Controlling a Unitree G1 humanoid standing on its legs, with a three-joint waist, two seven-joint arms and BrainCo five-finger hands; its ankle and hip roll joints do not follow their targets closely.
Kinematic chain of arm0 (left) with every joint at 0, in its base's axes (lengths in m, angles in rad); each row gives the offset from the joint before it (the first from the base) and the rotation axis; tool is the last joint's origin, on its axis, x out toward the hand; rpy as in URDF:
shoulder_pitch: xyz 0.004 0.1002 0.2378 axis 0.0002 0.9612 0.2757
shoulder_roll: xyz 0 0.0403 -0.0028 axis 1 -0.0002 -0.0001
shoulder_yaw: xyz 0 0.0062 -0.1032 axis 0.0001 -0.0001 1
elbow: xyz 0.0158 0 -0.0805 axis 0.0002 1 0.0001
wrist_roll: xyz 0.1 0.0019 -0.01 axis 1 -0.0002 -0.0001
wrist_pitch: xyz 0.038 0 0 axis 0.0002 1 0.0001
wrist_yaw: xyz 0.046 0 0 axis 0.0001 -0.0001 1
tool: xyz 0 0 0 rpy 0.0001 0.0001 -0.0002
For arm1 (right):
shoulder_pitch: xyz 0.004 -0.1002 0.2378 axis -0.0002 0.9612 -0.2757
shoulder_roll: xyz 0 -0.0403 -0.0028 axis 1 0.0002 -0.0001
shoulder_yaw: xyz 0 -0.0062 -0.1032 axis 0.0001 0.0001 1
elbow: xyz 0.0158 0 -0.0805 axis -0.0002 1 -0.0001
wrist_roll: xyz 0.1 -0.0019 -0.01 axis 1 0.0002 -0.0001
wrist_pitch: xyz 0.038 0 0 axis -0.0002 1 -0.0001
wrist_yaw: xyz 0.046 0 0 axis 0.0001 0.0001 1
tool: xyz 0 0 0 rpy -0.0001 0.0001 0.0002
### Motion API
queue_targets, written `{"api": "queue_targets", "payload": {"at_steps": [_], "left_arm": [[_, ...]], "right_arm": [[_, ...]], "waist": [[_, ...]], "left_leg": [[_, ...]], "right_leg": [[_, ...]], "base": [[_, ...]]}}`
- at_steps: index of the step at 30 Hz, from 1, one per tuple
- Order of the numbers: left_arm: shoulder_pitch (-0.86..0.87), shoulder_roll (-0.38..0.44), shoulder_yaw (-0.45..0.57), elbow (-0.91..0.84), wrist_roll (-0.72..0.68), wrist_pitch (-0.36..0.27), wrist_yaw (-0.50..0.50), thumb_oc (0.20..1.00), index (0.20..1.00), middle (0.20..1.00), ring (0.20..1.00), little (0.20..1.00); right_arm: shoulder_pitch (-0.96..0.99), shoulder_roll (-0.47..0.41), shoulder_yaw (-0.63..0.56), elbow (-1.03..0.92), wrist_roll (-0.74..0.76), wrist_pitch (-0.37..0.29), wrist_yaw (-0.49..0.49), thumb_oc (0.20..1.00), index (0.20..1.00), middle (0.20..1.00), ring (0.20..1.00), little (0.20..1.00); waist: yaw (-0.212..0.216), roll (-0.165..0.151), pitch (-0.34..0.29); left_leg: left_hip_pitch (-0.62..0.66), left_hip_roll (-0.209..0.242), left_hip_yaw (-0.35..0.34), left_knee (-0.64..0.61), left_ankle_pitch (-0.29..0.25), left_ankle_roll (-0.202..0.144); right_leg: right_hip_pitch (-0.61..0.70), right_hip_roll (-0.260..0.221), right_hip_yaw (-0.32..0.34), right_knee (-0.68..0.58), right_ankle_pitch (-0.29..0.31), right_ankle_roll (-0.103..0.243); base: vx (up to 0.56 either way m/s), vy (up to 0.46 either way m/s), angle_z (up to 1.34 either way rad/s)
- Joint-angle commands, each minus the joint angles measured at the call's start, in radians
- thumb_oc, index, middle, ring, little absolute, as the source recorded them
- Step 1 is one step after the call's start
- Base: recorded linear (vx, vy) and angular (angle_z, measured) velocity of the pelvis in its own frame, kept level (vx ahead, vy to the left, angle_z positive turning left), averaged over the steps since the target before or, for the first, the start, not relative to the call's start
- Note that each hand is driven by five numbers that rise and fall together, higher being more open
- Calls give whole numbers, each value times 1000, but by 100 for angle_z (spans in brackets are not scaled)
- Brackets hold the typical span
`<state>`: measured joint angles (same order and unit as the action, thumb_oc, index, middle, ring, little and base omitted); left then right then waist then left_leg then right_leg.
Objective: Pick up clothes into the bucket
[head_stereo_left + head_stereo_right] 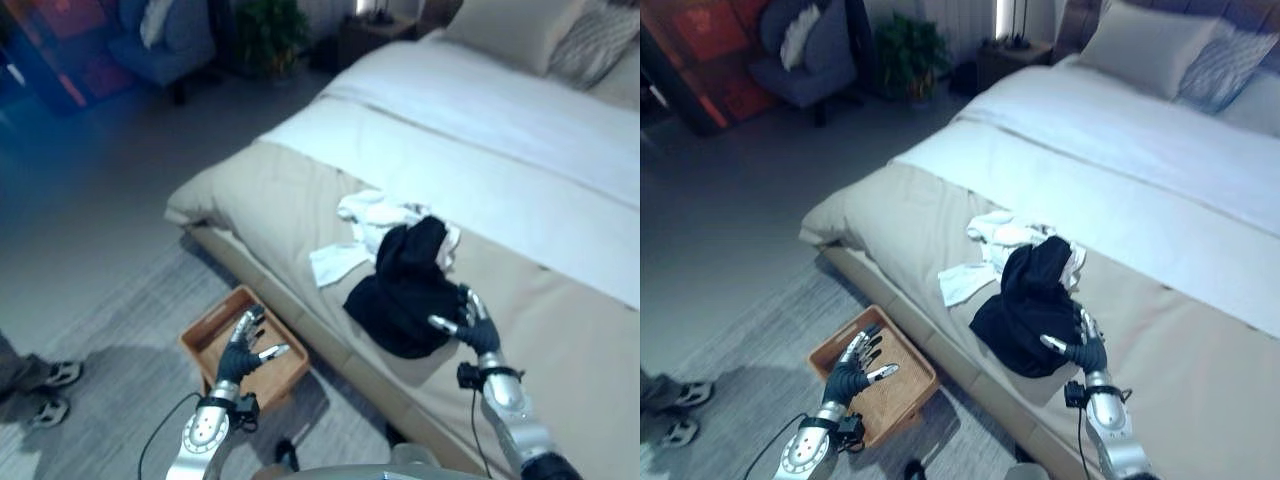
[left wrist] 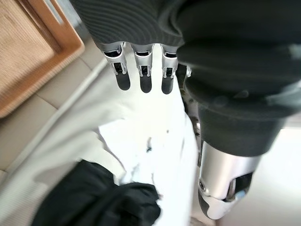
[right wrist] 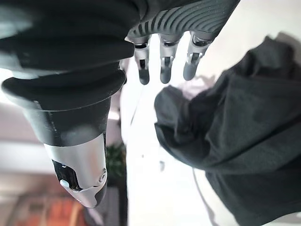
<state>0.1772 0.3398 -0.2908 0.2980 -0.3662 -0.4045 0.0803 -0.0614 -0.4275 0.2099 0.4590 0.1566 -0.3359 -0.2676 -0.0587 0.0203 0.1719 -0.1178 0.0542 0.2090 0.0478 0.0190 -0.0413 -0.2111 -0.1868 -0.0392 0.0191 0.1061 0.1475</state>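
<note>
A black garment (image 1: 405, 285) lies bunched on the beige bed cover, partly on top of a white garment (image 1: 375, 225). My right hand (image 1: 475, 325) hovers at the black garment's near right edge, fingers straight and open, holding nothing. The right wrist view has the black cloth (image 3: 235, 141) just past the fingers (image 3: 162, 70). A shallow wooden basket (image 1: 205, 340) sits on the floor beside the bed. My left hand (image 1: 245, 350) is open above the basket, empty. In the left wrist view both garments, the black one (image 2: 94, 197) and the white one (image 2: 150, 146), lie beyond its fingers (image 2: 143, 77).
The bed (image 1: 270, 190) runs from the near right to the far right, with a white sheet (image 1: 480, 140) and pillows (image 1: 520, 30). A person's shoes (image 1: 50, 390) stand on the rug at the left. A blue armchair (image 1: 170, 40) and a plant (image 1: 270, 35) stand far back.
</note>
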Motion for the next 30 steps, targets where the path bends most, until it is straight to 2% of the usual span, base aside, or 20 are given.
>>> {"api": "queue_targets", "payload": {"at_steps": [1,2,3,4,6,8,9,10,11,12,16,23,27,30], "left_arm": [[-31,60,37,-81,28,-85,56,1000,1000,1000,1000,1000],[-32,60,37,-81,29,-84,56,1000,1000,1000,1000,1000],[-44,66,31,-89,34,-85,75,1000,1000,1000,1000,1000],[-45,66,31,-89,34,-85,76,1000,1000,1000,1000,1000],[-57,73,29,-102,40,-82,93,1000,1000,1000,1000,1000],[-69,79,18,-129,42,-76,108,1000,1000,1000,1000,1000],[-72,81,15,-138,43,-73,111,1000,1000,1000,1000,1000],[-73,80,16,-138,43,-72,111,1000,1000,1000,1000,1000],[-78,86,6,-152,42,-69,115,1000,1000,1000,1000,1000],[-80,84,8,-152,42,-69,116,1000,1000,1000,1000,1000],[-97,99,-5,-188,43,-60,130,1000,1000,1000,1000,1000],[-119,100,-26,-232,28,-45,139,1000,1000,1000,1000,1000],[-130,102,-32,-249,23,-43,136,1000,1000,1000,1000,1000],[-152,99,-36,-264,14,-43,133,1000,1000,1000,1000,1000]], "right_arm": [[-162,-35,35,-32,-206,1,-128,1000,1000,1000,1000,1000],[-165,-34,35,-31,-208,1,-130,1000,1000,1000,1000,1000],[-230,-59,48,-29,-302,37,-180,1000,1000,1000,1000,1000],[-232,-58,49,-28,-303,37,-182,1000,1000,1000,1000,1000],[-298,-83,62,-18,-408,83,-236,1000,1000,1000,1000,1000],[-412,-120,92,44,-547,172,-302,1000,1000,1000,1000,1000],[-446,-128,103,73,-573,199,-312,1000,1000,1000,1000,1000],[-450,-127,106,77,-574,198,-314,1000,1000,1000,1000,1000],[-524,-146,128,148,-622,241,-339,1000,1000,1000,1000,1000],[-531,-146,132,154,-622,240,-342,1000,1000,1000,1000,1000],[-688,-192,168,308,-660,314,-387,1000,1000,1000,1000,1000],[-887,-227,253,548,-627,354,-386,1000,1000,1000,1000,1000],[-943,-234,298,649,-615,355,-365,1000,1000,1000,1000,1000],[-993,-237,348,682,-595,331,-326,1000,1000,1000,1000,1000]], "waist": [[6,-50,63],[6,-50,62],[9,-47,84],[8,-47,82],[12,-44,97],[21,-38,119],[23,-36,120],[21,-35,118],[31,-30,131],[29,-29,129],[41,-13,143],[55,15,147],[60,26,149],[64,36,155]], "left_leg": [[-156,-11,-90,172,-41,15],[-161,-10,-90,176,-42,16],[-209,-5,-91,204,-42,17],[-214,-4,-91,207,-43,17],[-264,-2,-96,223,-41,18],[-337,-3,-105,248,-36,17],[-361,-3,-108,254,-35,16],[-366,-3,-109,257,-35,16],[-407,-4,-119,274,-33,14],[-415,-4,-120,279,-34,14],[-521,-8,-133,323,-32,10],[-655,-10,-131,395,-45,12],[-693,-14,-131,405,-42,14],[-716,-16,-131,398,-33,15]], "right_leg": [[-109,-20,31,141,17,34],[-113,-20,32,144,16,34],[-165,-19,33,170,17,31],[-170,-18,34,172,16,31],[-220,-16,35,193,16,28],[-291,-16,33,224,13,23],[-312,-16,31,234,12,20],[-317,-16,31,236,11,20],[-355,-18,30,259,10,16],[-362,-17,30,263,9,16],[-468,-21,30,322,4,5],[-615,-18,49,411,-8,-6],[-656,-21,55,428,-7,-8],[-684,-28,60,431,-3,-9]], "base": [[-100,-2,0],[-181,-11,0],[-87,-8,1],[-129,-17,0],[-95,-17,1],[-142,-25,5],[-94,-23,10],[-91,-31,12],[-69,-20,11],[-99,-27,6],[-86,-16,12],[-62,13,10],[-31,12,2],[-17,5,2]]}}
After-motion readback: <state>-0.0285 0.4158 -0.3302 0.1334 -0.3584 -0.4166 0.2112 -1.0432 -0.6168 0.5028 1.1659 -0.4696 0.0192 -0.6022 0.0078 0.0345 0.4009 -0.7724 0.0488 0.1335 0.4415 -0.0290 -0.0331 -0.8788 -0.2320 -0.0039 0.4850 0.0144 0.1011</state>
